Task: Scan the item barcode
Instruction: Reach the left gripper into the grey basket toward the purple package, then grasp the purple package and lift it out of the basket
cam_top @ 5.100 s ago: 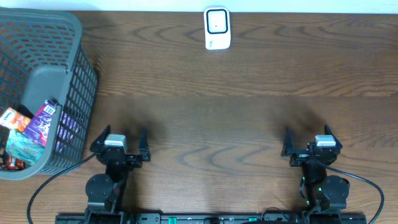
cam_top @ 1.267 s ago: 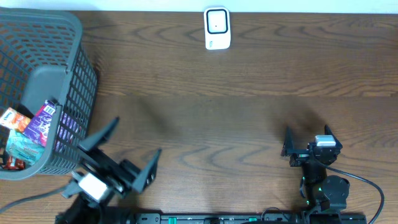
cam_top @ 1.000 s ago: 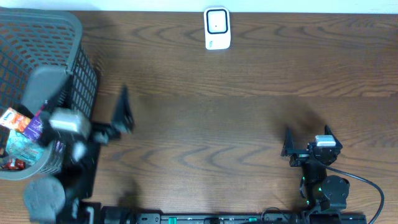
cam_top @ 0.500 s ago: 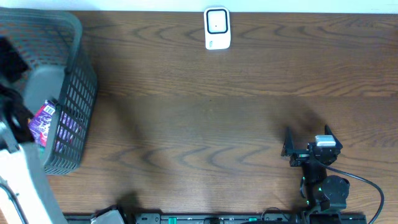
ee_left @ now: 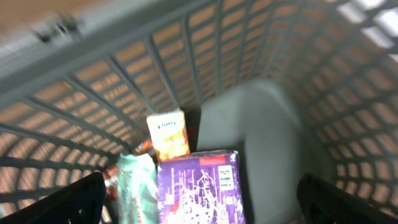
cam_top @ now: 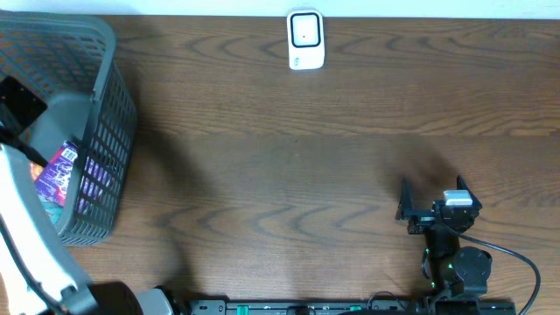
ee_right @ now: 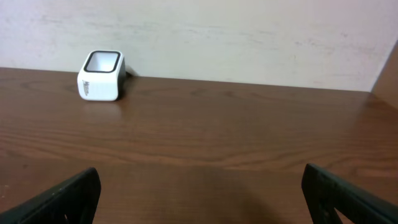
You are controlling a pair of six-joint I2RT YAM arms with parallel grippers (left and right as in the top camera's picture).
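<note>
Main risk: a crowded basket (ee_left: 186,68), with the purple packet (ee_left: 198,186) pressed against a green pouch (ee_left: 138,186) and an orange carton (ee_left: 169,134) just behind it. Likely to catch two things at once, or to snag a finger on the mesh wall going down. Could also cover the barcode patch on the packet's face and spoil the scan.

Left gripper (ee_left: 199,202) spread wide, holding nothing, poised over the basket at the left edge of the table (cam_top: 306,175). Purple packet directly below, between the two fingers, untouched.

Right gripper (cam_top: 431,197) also wide open and empty, towards the near-right corner. White scanner (cam_top: 305,39) at the middle of the far edge, well apart from the basket.
</note>
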